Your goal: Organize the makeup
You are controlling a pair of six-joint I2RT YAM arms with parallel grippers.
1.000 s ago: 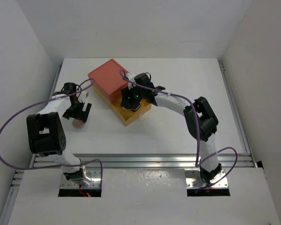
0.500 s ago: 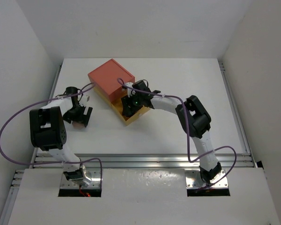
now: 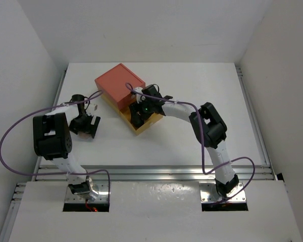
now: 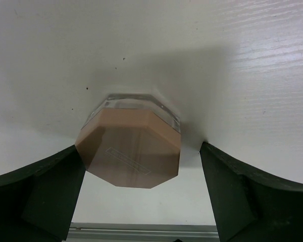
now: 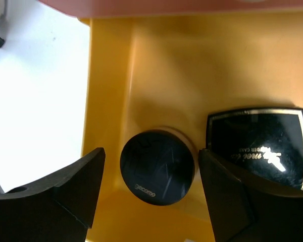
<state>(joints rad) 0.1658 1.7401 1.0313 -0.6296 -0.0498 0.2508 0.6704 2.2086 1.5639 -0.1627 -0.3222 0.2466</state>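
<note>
The left gripper now stands over the peach puff, which rests on the white table well to the left of the drawer box. A second ago the overhead view showed the puff lying uncovered just in front of the gripper. Since then the gripper has shifted toward it, and from above the puff is partly hidden beneath the black claw. In the left wrist view the claw is spread wide, one finger on each side of the eight-sided puff. The left finger's edge is right at the puff's rim, and a clear gap remains on the right.

The right arm has changed more. A second ago its wrist hung over the yellow drawer with the elbow pushed out to the right. Now the elbow is drawn in and the right gripper sits low inside the drawer, close under the coral-red lid. Its claw is spread, with the black round compact lying on the drawer floor between the fingers. A thin strip of yellow shows on either side of the compact, so nothing is pinched. The dark square case lies just beside the compact on the right, its near corner hidden behind the right finger.
</note>
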